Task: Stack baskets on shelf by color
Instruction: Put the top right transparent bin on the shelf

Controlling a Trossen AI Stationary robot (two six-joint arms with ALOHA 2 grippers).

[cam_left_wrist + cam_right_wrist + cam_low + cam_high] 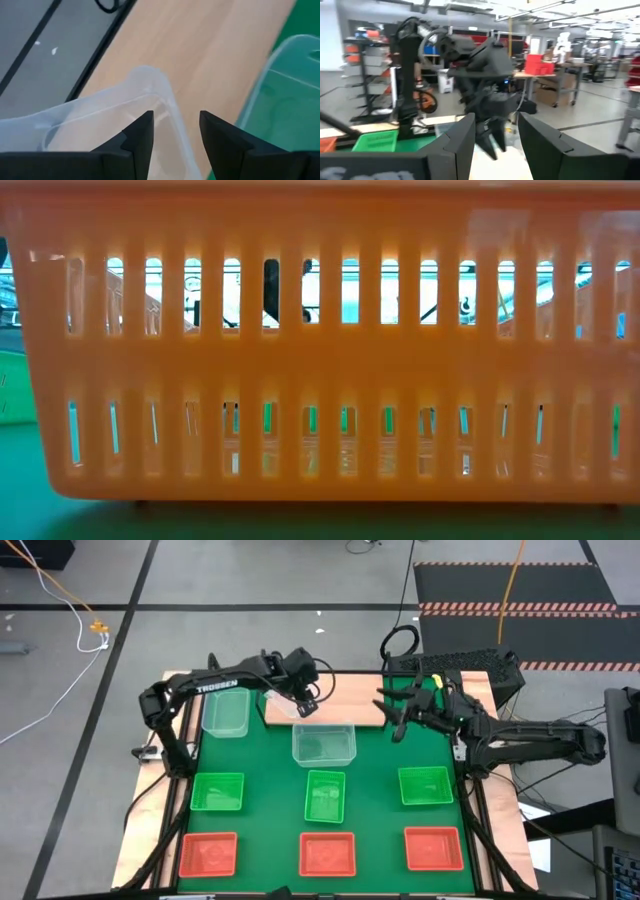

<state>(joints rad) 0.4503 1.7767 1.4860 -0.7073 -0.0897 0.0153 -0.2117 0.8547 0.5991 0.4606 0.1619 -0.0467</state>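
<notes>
About to grip the thin rim of a clear, glossy translucent basket (125, 107) between dark wedge-shaped fingers (140, 137): left gripper (303, 703) over the smooth pale wooden shelf (335, 712) at the mat's far edge. Reading "TROSSEN" in white on the left arm (215, 688). Hovering spread and empty near the shelf's other end: right gripper (393, 715). Lying on green mat (380, 815): two more clear baskets, three green, three red-orange slotted ones.
</notes>
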